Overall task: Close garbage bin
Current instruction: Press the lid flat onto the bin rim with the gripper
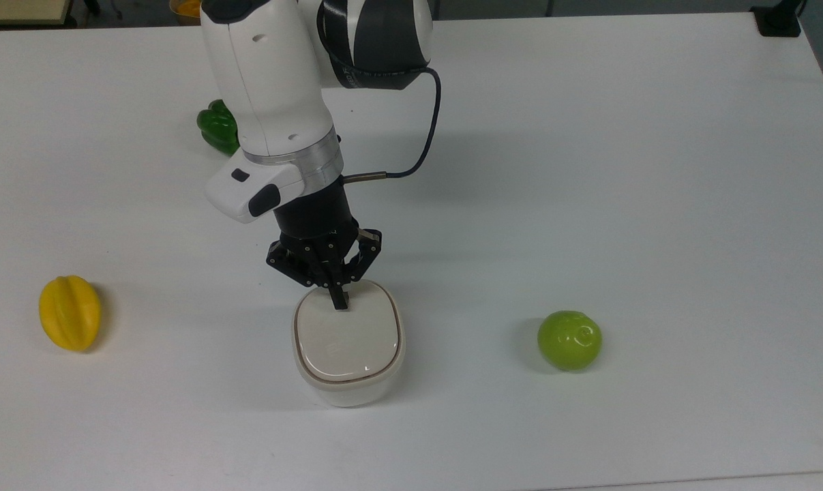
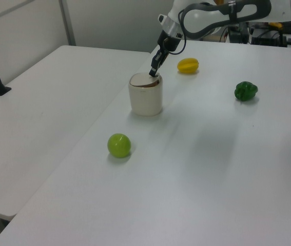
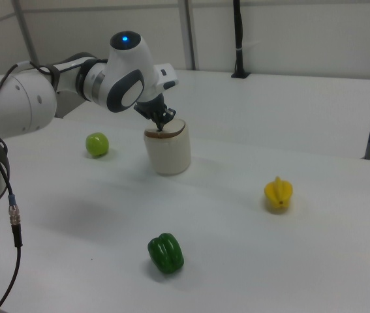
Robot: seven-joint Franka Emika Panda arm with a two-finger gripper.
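The garbage bin (image 1: 348, 389) is a cream-white rounded-square tub near the table's front in the top view, and its beige lid (image 1: 348, 337) lies tilted on top. My gripper (image 1: 339, 301) is shut with nothing between its fingers. It points down over the lid's edge nearest the arm; whether the tip touches the lid I cannot tell. In the left view the garbage bin (image 2: 145, 97) stands mid-table with my gripper (image 2: 153, 73) just over its top rim. The right view shows my gripper (image 3: 163, 120) at the top of the garbage bin (image 3: 169, 155).
A yellow starfruit (image 1: 70, 312) lies at the top view's left and a green round fruit (image 1: 569, 340) at the top view's right of the bin. A green pepper (image 1: 213, 129) sits behind the bin, partly hidden by the arm. The white table (image 1: 622, 170) spreads wide on the top view's right.
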